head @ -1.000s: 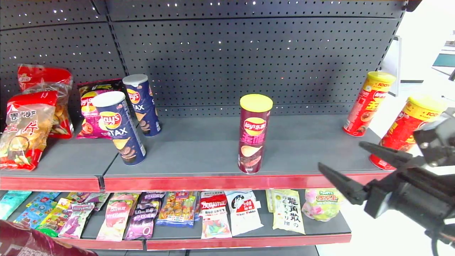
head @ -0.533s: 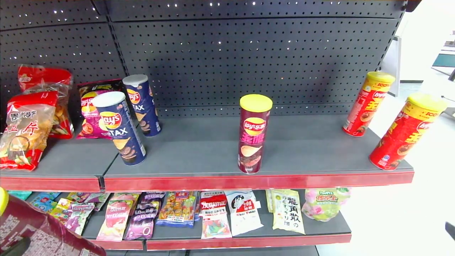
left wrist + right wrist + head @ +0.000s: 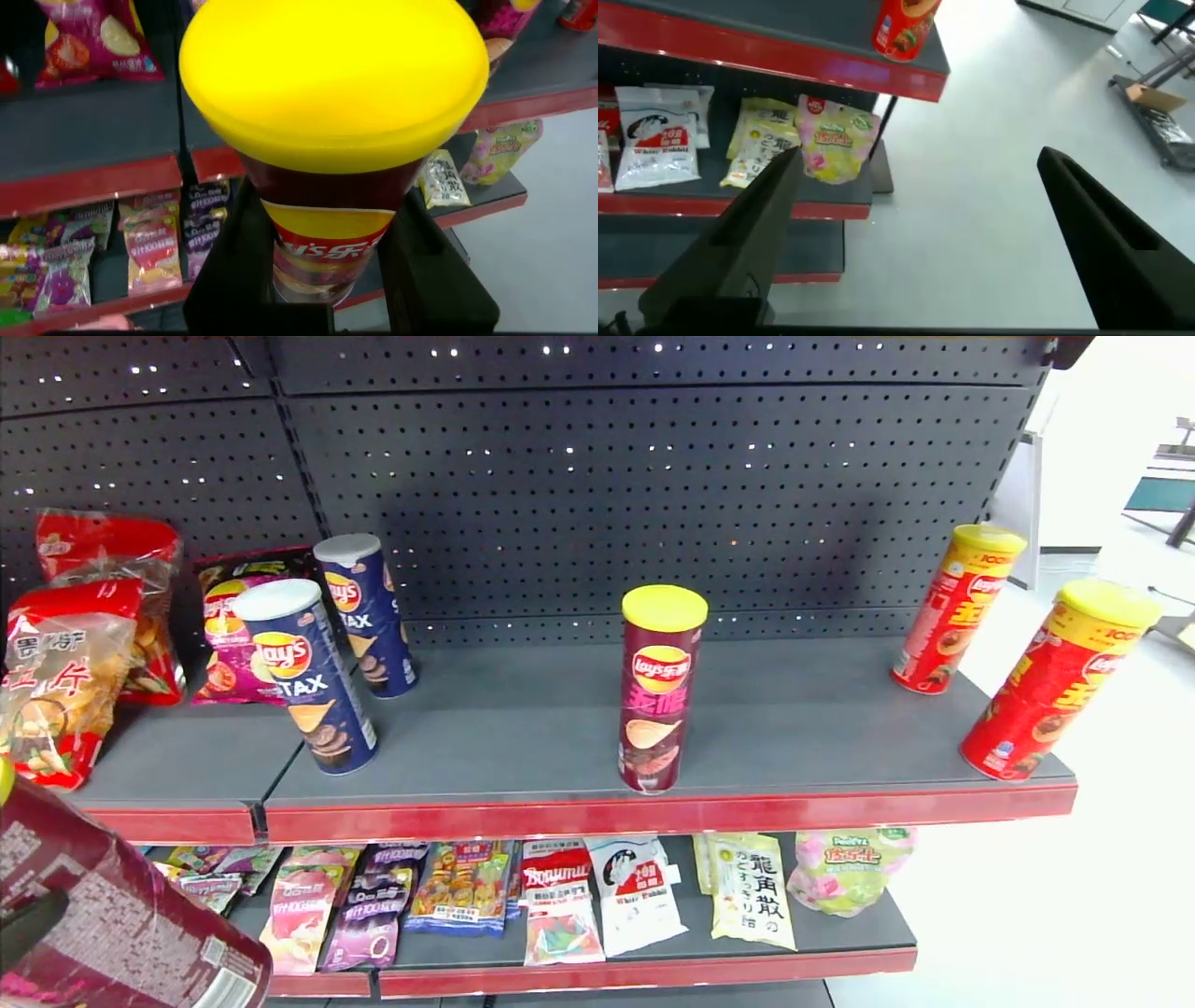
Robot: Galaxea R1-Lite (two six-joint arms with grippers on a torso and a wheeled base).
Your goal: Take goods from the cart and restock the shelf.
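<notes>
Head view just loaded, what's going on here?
The left gripper is shut on a maroon chip can with a yellow lid, low in front of the shelf, not yet placed. A matching can stands at the shelf's front edge. The right gripper is empty, jaws open, beyond the shelf's right end.

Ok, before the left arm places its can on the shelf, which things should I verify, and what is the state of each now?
1. Maroon cylindrical chip can sits between the left jaws: ok.
2. Its yellow plastic lid is on: ok.
3. Held can upright for placing: not ok, it looks tilted in the head view.
4. Bare space on the grey metal upper shelf, between the front blue cylindrical can and the standing maroon can: ok.
5. Right jaws open, empty, away from that space: ok.
6. Grip firm enough not to slip: cannot tell.
</notes>
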